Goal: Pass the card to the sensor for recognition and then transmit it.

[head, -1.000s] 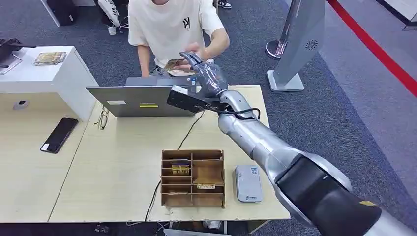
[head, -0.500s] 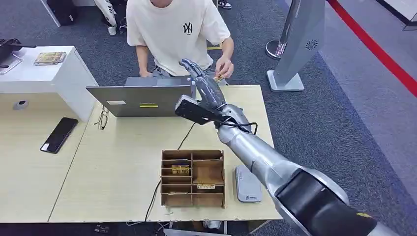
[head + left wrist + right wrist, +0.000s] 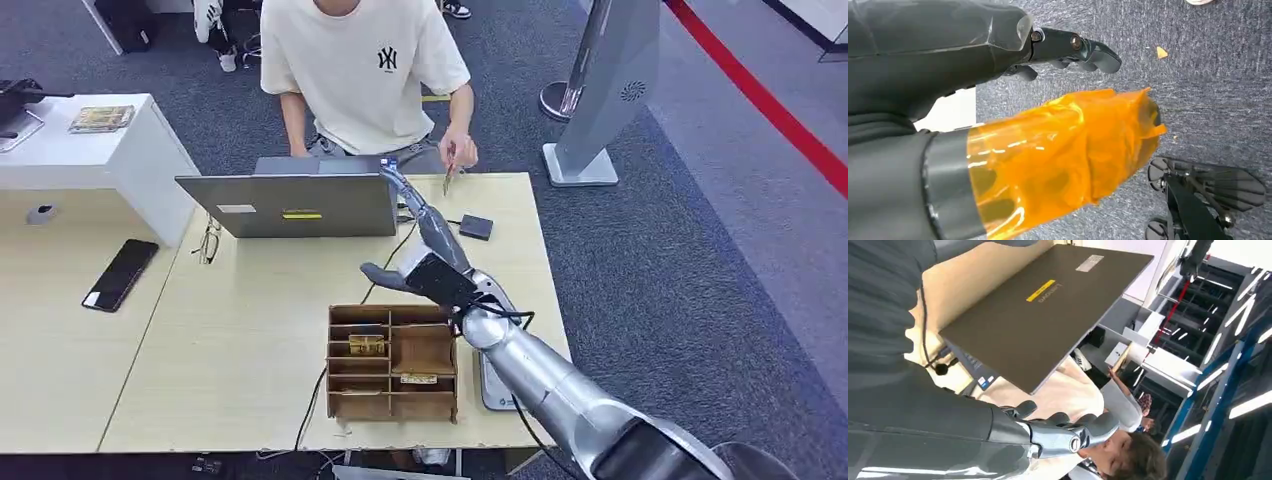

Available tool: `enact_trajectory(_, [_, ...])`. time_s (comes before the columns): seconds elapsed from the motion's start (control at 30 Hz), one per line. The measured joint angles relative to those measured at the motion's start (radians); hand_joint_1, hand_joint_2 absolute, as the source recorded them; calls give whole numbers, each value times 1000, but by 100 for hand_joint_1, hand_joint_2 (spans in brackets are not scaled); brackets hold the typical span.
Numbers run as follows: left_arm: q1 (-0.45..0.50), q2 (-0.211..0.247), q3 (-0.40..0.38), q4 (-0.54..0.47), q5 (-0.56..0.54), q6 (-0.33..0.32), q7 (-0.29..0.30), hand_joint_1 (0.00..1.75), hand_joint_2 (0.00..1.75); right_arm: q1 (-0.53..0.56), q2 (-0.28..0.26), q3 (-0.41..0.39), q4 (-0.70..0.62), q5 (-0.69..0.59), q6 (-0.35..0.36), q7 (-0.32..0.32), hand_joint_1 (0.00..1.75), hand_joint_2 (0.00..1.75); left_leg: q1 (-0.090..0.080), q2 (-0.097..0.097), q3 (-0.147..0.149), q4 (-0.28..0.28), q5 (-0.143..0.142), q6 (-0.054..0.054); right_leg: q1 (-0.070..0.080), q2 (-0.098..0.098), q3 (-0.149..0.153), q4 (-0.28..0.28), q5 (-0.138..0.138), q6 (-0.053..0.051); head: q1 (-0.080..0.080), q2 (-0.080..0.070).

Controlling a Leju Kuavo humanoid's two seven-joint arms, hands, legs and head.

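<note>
Right hand (image 3: 425,255) is over the table (image 3: 250,340), fingers stretched out straight and apart toward 11 o'clock, thumb out to the side at 9 o'clock. Nothing in it. The right wrist view agrees: fingers (image 3: 1068,432) extended with no object between them, laptop lid (image 3: 1043,310) beyond.

The card (image 3: 447,176) is with the person (image 3: 365,70) seated across the table, pinched in that person's hand (image 3: 458,150) at the far table edge. From the right hand the card lies at roughly 12 to 1 o'clock, well apart, no contact.

Wooden organizer (image 3: 392,362) sits at 6 o'clock of the hand, near the front edge of the table; small items lie in two of its compartments. Grey sensor (image 3: 495,385) is just beside the organizer at its 3 o'clock, partly hidden by the silver forearm. A small dark box (image 3: 475,226) lies on the table at 2 o'clock of the hand. Laptop (image 3: 290,200) stands at 10 o'clock, a phone (image 3: 120,274) far out at 9 o'clock.

Left hand (image 3: 998,100) hangs over grey carpet, thumb wrapped in orange film; fingers (image 3: 1083,50) loosely curved, holding nothing.
</note>
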Motion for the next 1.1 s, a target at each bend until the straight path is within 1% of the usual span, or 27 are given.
enact_trajectory(0.1, [2, 0, 7, 0, 4, 0, 0, 0, 0, 41, -26, 1, -51, 4, -2, 5, 0, 175, 0, 0, 0, 0, 0, 0, 0, 0, 0, 0, 0, 0, 0, 0])
enact_trajectory(0.13, [2, 0, 11, 0, 5, 0, 0, 0, 0, 52, -33, 1, -65, 3, -2, 7, 26, 175, 0, 0, 0, 0, 0, 0, 0, 0, 0, 0, 0, 0, 0, 0])
enact_trajectory(0.17, [2, 0, 13, 0, 5, 0, 0, 0, 0, 62, -40, 1, -79, 3, -2, 8, 38, 175, 0, 0, 0, 0, 0, 0, 0, 0, 0, 0, 0, 0, 0, 0])
enact_trajectory(0.23, [3, 0, 17, 0, 8, 0, 0, 0, 0, 79, -50, 1, -100, 3, -10, 11, 38, 175, 0, 0, 0, 0, 0, 0, 0, 0, 0, 0, 0, 0, 0, 0])
enact_trajectory(0.27, [3, 0, 18, 0, 8, 0, 0, 0, 0, 87, -55, 1, -110, 3, -12, 13, 54, 175, 0, 0, 0, 0, 0, 0, 0, 0, 0, 0, 0, 0, 0, 0])
enact_trajectory(0.3, [3, 0, 18, 0, 9, 0, 0, 0, 0, 93, -59, 1, -116, 3, -13, 14, 138, 175, 0, 0, 0, 0, 0, 0, 0, 0, 0, 0, 0, 0, 0, 0])
enact_trajectory(0.33, [3, -1, 18, 0, 11, 0, 0, 0, 0, 98, -63, 1, -123, 3, -13, 15, 154, 175, 0, 0, 0, 0, 0, 0, 0, 0, 0, 0, 0, 0, 0, 0])
enact_trajectory(0.37, [4, -1, 18, 0, 11, 0, 0, 0, 0, 101, -66, 1, -128, 3, -13, 17, 166, 175, 0, 0, 0, 0, 0, 0, 0, 0, 0, 0, 0, 0, 0, 0])
enact_trajectory(0.4, [4, -2, 18, 0, 11, 0, 0, 0, 0, 105, -69, 1, -133, -4, -12, 19, 171, 175, 0, 0, 0, 0, 0, 0, 0, 0, 0, 0, 0, 0, 0, 0])
enact_trajectory(0.43, [4, -2, 19, 0, 13, 0, 0, 0, 0, 109, -72, 1, -138, -11, -10, 21, 175, 175, 0, 0, 0, 0, 0, 0, 0, 0, 0, 0, 0, 0, 0, 0])
enact_trajectory(0.67, [5, -4, 22, 0, 20, -4, 0, 0, 0, 128, -100, 0, -170, -15, 10, 35, 175, 175, 0, 0, 0, 0, 0, 0, 0, 0, 0, 0, 0, 0, 0, 0])
enact_trajectory(0.87, [6, -5, 31, 0, 21, -7, 0, 0, 0, 136, -124, 2, -187, 29, 9, 50, 175, 175, 0, 0, 0, 0, 0, 0, 0, 0, 0, 0, 0, 0, 0, 0])
enact_trajectory(0.93, [6, -5, 34, 0, 23, -7, 0, 0, 0, 139, -131, 4, -192, 48, 1, 52, 166, 175, 0, 0, 0, 0, 0, 0, 0, 0, 0, 0, 0, 0, 0, 0])
enact_trajectory(0.97, [6, -5, 34, 0, 23, -6, 0, 0, 0, 141, -135, 5, -195, 58, -5, 53, 166, 175, 0, 0, 0, 0, 0, 0, 0, 0, 0, 0, 0, 0, 0, 0])
enact_trajectory(1.03, [6, -5, 34, 0, 26, -6, 0, 0, 0, 145, -143, 7, -202, 77, -22, 63, 150, 175, 0, 0, 0, 0, 0, 0, 0, 0, 0, 0, 0, 0, 0, 0])
enact_trajectory(1.07, [7, -5, 34, 0, 26, -6, 0, 0, 0, 148, -146, 8, -205, 81, -27, 65, 150, 175, 0, 0, 0, 0, 0, 0, 0, 0, 0, 0, 0, 0, 0, 0])
enact_trajectory(1.1, [7, -5, 34, 0, 27, -6, 0, 0, 0, 150, -150, 9, -207, 86, -30, 69, 134, 175, 0, 0, 0, 0, 0, 0, 0, 0, 0, 0, 0, 0, 0, 0])
